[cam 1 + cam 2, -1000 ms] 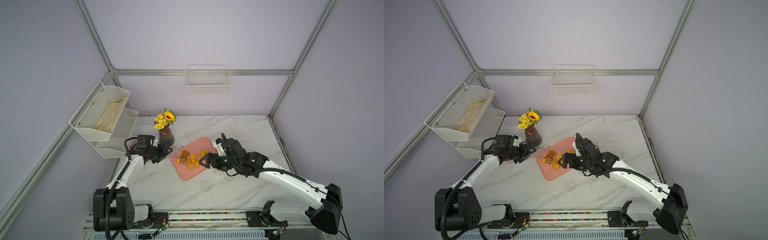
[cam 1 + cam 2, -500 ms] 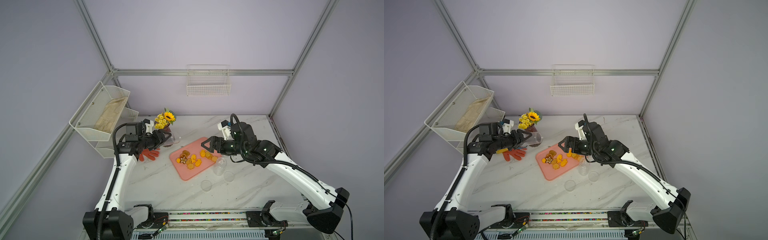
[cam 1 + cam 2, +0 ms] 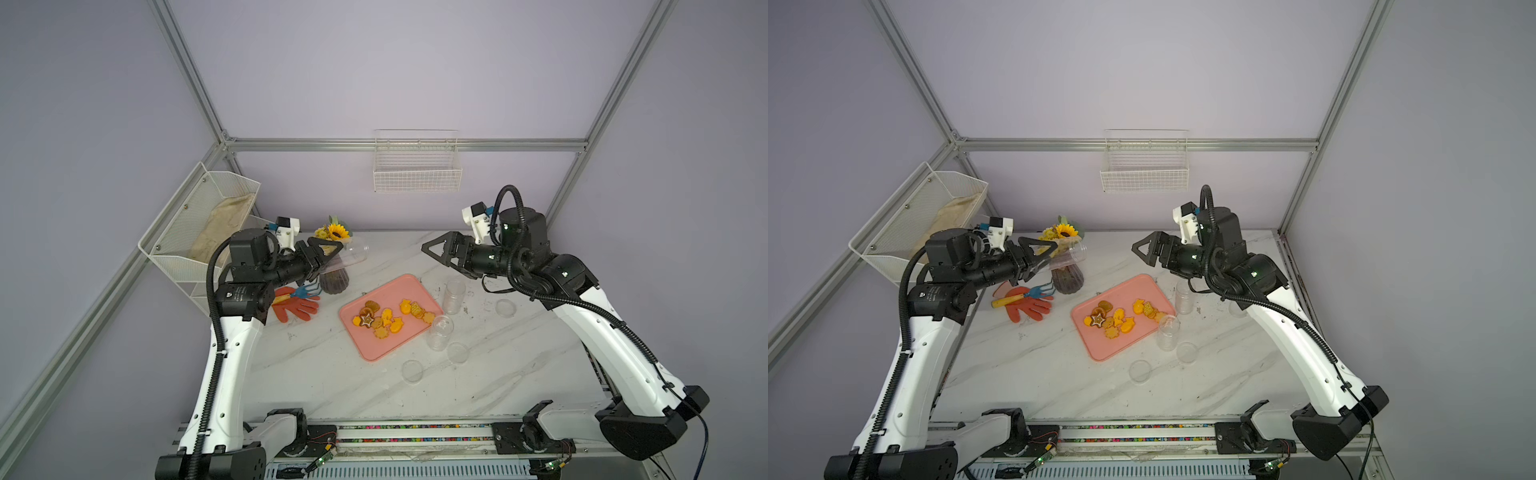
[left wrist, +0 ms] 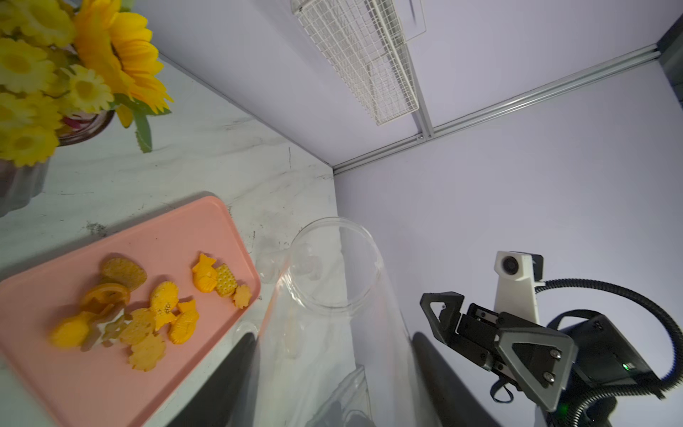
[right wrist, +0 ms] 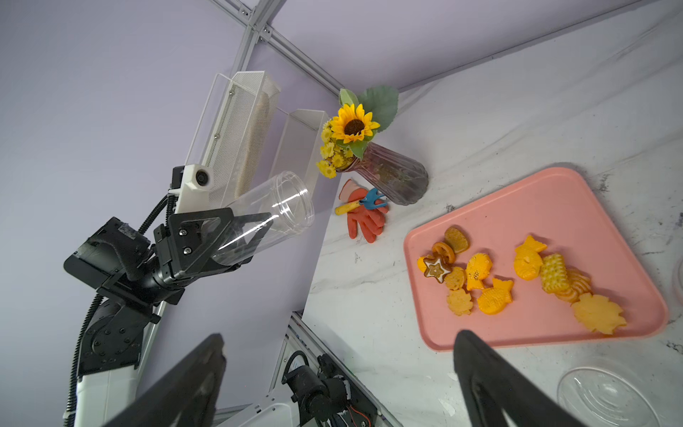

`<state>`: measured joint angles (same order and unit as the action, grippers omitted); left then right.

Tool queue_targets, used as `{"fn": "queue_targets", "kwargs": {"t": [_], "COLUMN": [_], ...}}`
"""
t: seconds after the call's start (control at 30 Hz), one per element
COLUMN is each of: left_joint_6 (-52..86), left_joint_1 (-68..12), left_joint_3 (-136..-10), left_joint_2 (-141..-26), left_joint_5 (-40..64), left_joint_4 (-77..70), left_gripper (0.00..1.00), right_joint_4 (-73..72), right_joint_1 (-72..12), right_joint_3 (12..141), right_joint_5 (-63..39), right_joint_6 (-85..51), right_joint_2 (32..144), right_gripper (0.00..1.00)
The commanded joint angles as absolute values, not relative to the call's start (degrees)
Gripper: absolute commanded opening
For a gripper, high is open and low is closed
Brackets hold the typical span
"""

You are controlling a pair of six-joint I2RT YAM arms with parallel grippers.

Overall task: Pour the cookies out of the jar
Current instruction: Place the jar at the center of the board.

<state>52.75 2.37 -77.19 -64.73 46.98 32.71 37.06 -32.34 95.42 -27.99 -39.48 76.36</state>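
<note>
Both of your arms are sitting higher and farther apart than a second ago, when they were crowding low over the pink tray (image 3: pixel 399 286). Nearest you, clear round lids (image 3: pixel 412 370) are lying flat on the marble table (image 3: pixel 332 386). Two other jars (image 3: pixel 439 332) are standing upright just beside the tray's right edge. The cookies (image 3: pixel 390 318) are lying loose on the tray, orange-yellow and brown shapes scattered across its middle, none of them inside a container.

Left of the tray, an orange glove (image 3: pixel 296 308) is lying flat with a small blue rake (image 3: pixel 303 292) resting on it, near the ribbed vase (image 3: pixel 334 280) holding the sunflower bouquet (image 3: pixel 337 232). In both top views, your left gripper (image 3: pixel 332 254) is clamping the clear jar (image 3: pixel 353 253) in front of that bouquet. The jar is lying almost level and empty, with its open mouth pointing away from the arm. Your right gripper (image 3: pixel 430 253) is hanging in the air opposite, jaws spread wide and holding nothing. Farthest back, a white wire basket (image 3: pixel 417 178) is hanging on the wall.
</note>
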Motion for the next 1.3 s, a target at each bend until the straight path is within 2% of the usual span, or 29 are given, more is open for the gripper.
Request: {"fn": "queue_targets", "kwargs": {"t": [0.0, 0.23, 0.5, 0.8, 1.27], "left_joint_6": [62.9, 79.3, 91.9, 94.7, 94.8], "left_joint_1": [2.7, 2.6, 0.2, -2.7, -5.5], "left_joint_3": [-81.4, -77.6, -75.1, -75.3, -74.8], "left_joint_2": [-63.3, -62.6, -62.3, -63.2, -63.1], "left_joint_5": [55.3, 63.5, 68.2, 71.2, 73.5], "left_joint_4": [21.1, 4.3, -7.6, -10.2, -10.3], "left_gripper": [0.49, 0.5, 0.51, 0.51, 0.51], "right_joint_4": [38.3, 38.1, 32.9, 15.2, 14.1], "right_joint_1": [-30.6, -27.5, -26.9, -26.9, -27.1], "right_joint_3": [98.2, 103.3, 105.6, 99.6, 100.9], "right_joint_5": [-32.9, -43.8, -55.7, -59.9, -62.5], "right_joint_6": [-40.8, -43.6, -50.5, -65.5, -70.5], "right_joint_2": [76.9, 79.5, 82.2, 80.5, 80.9], "right_gripper": [0.97, 0.97, 0.97, 0.97, 0.98]}}
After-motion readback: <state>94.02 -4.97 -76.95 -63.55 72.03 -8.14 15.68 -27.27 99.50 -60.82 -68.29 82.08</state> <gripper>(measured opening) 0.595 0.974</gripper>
